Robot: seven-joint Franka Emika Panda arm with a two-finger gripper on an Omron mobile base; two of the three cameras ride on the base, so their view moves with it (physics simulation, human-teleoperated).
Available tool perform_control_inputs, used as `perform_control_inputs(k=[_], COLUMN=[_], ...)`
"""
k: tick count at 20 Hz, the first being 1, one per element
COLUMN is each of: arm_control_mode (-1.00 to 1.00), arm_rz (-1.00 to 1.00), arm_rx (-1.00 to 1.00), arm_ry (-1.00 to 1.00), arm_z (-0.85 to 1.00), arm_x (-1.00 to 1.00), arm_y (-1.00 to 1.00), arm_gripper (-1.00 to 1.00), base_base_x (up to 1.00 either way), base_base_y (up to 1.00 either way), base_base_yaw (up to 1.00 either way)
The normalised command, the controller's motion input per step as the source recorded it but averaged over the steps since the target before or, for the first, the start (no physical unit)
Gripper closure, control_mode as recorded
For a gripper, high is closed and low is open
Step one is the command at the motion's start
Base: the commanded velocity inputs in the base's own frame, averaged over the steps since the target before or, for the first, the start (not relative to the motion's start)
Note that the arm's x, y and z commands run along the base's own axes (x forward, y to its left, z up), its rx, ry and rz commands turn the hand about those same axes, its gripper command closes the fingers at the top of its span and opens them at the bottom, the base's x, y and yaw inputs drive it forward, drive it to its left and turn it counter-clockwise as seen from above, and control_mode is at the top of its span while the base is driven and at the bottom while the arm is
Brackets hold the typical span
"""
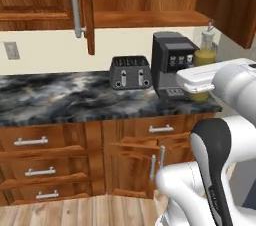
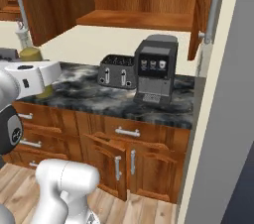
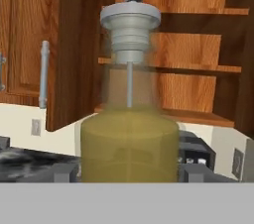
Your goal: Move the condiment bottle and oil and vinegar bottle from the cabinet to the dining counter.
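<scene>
Progress looks partial from where I stand.

From the left base view, the oil and vinegar bottle (image 1: 205, 54) is out of the cabinet (image 1: 145, 0) and sits upright at the end of the white arm, in front of the kitchen counter (image 1: 65, 95) and just beside the coffee machine (image 1: 172, 62). The toaster (image 1: 130, 71) stands further left. The cabinet's open door (image 1: 89, 10) shows a bare wooden shelf.

From the right base view, the same olive-yellow bottle (image 2: 29, 54) rises behind the arm's white wrist at the left edge, its lower part hidden by the arm. The open shelf (image 2: 134, 19) above again looks bare, and a second door (image 2: 203, 10) hangs open on the right.

The hand view puts the bottle (image 3: 130, 143) dead centre and very close, spout up, with the cabinet shelves behind. The pincer's fingertips show here on either side of it, and with the bottle this near and carried off the shelf, I judge the pincer to be clamped around its body.

So 1 bottle is lifted out but not delivered: I see no dining counter here, so the carry there remains. The condiment bottle I cannot spot, so I cannot tell whether that one is done.
</scene>
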Motion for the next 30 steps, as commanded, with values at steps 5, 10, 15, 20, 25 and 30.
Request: perform_control_inputs(k=[5, 10, 15, 20, 25, 30], arm_control_mode=[1.00, 1.00, 1.00, 1.00, 1.00, 1.00], arm_rz=[0.00, 0.00, 0.00, 0.00, 0.00, 0.00], arm_rx=[0.00, 0.00, 0.00, 0.00, 0.00, 0.00], arm_ry=[0.00, 0.00, 0.00, 0.00, 0.00, 0.00], arm_z=[0.00, 0.00, 0.00, 0.00, 0.00, 0.00], arm_x=[0.00, 0.00, 0.00, 0.00, 0.00, 0.00], arm_y=[0.00, 0.00, 0.00, 0.00, 0.00, 0.00], arm_gripper=[1.00, 1.00, 1.00, 1.00, 1.00, 1.00], base_base_x=[-0.60, -0.20, -0.13, -0.01, 0.00, 0.00], base_base_y=[0.73, 0.94, 0.96, 0.99, 0.90, 0.78], base_base_yaw=[0.07, 0.22, 0.25, 0.32, 0.42, 0.46])
